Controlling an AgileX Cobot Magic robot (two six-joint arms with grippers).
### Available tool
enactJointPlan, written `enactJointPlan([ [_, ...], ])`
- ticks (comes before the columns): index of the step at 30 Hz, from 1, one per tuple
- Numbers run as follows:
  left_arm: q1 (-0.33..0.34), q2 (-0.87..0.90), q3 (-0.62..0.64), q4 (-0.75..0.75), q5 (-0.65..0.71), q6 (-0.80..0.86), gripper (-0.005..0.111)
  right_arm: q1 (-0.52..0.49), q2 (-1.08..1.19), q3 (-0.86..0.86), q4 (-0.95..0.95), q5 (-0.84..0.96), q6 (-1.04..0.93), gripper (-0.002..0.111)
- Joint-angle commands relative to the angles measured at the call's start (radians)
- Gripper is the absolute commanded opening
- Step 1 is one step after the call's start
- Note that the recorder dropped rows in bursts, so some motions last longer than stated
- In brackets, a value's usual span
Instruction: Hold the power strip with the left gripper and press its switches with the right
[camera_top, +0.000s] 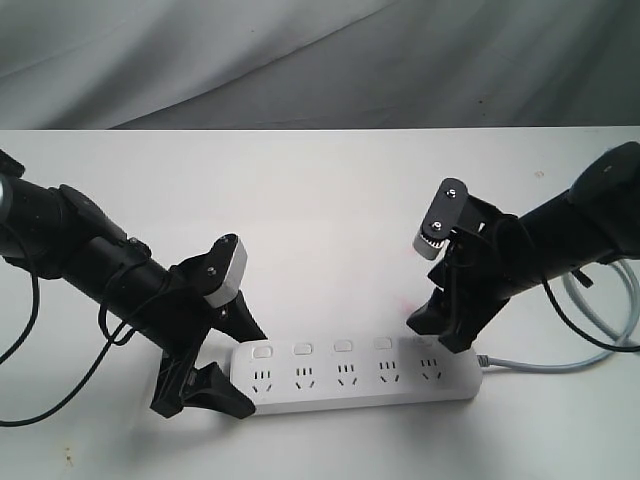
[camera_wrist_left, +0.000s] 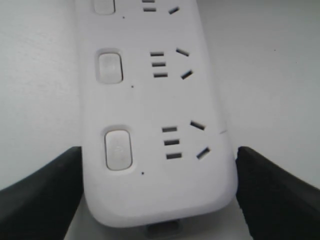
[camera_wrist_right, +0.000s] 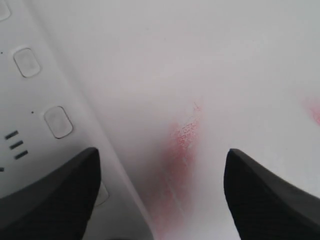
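The white power strip (camera_top: 360, 385) lies along the table's front, its grey cord (camera_top: 540, 365) leaving the right end. My left gripper (camera_top: 243, 370) is shut on the strip's left end. In the left wrist view its black fingers (camera_wrist_left: 45, 197) press both sides of the strip (camera_wrist_left: 160, 180), beside the end switch (camera_wrist_left: 118, 149). Several switches (camera_top: 342, 345) show in a row; the rightmost is hidden behind my right gripper (camera_top: 440, 330). That gripper (camera_wrist_right: 162, 200) is open. One finger (camera_wrist_right: 50, 195) hangs over the strip's edge (camera_wrist_right: 30, 100), partly covering a switch; the other is over bare table.
The white table (camera_top: 330, 220) carries a pink smear (camera_wrist_right: 182, 150) just beyond the strip's right end. The grey cord loops at the far right edge (camera_top: 622, 300). A grey cloth backdrop (camera_top: 300, 60) hangs behind the table.
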Motion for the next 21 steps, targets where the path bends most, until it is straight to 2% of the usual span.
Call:
enactJointPlan([
  [1, -0.006, 0.004, -0.005, -0.001, -0.006, 0.006, 0.002, -0.006, -0.002, 0.033, -0.001, -0.030, -0.011, 0.064],
  [16, -0.006, 0.004, -0.005, -0.001, -0.006, 0.006, 0.002, -0.002, 0.053, 0.066, -0.010, -0.079, -0.008, 0.064],
  [21, -0.006, 0.004, -0.005, -0.001, -0.006, 0.006, 0.002, -0.002, 0.065, 0.066, -0.052, -0.073, 0.051, 0.064],
])
